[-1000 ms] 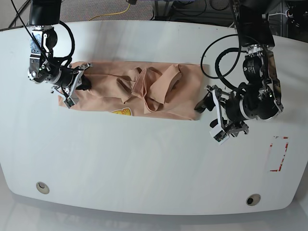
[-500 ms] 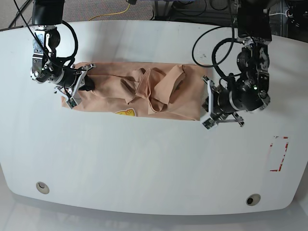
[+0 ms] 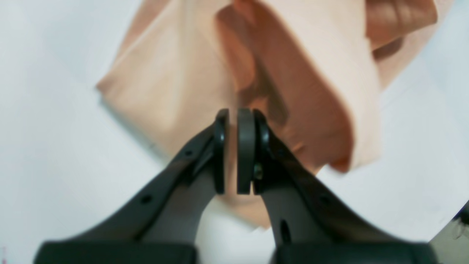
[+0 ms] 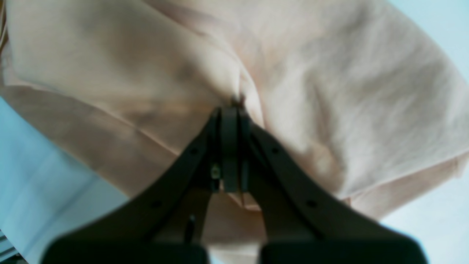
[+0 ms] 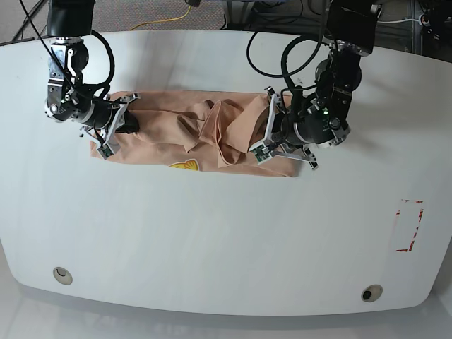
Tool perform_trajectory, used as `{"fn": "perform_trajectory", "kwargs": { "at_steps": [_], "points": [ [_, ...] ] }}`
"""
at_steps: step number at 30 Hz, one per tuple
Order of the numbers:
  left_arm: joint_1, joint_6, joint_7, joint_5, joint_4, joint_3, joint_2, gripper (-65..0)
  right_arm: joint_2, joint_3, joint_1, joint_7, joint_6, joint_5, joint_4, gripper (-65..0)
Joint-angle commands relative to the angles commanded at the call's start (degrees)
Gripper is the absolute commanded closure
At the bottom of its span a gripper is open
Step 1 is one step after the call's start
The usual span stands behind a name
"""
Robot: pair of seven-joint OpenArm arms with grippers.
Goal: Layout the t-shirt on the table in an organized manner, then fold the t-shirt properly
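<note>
The right gripper [image 4: 231, 121] is pinching the peach cotton t-shirt [image 5: 191, 134] at one end; the left gripper [image 3: 234, 146], nearly pressed together, hangs over the other end; the shirt's long axis runs between them across the glossy white counter [image 5: 212, 240].

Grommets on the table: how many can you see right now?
2: one grommet near the front-left corner, another grommet near the front-right corner. The t-shirt could hide others.
</note>
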Motion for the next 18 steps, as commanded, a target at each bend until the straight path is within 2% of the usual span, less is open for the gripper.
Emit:
{"fn": "perform_trajectory", "kwargs": {
  "at_steps": [9, 18],
  "points": [
    [0.1, 0.0, 0.0, 0.6, -1.1, 0.2, 1.6, -1.8, -0.1, 0.0, 0.0, 0.0, 0.00, 0.0, -0.1, -0.5],
    [-0.3, 0.0, 0.0, 0.5, -1.2, 2.3, 5.1, -1.8, -0.1, 0.0, 0.0, 0.0, 0.00, 0.0, -0.1, -0.5]
  ]
}}
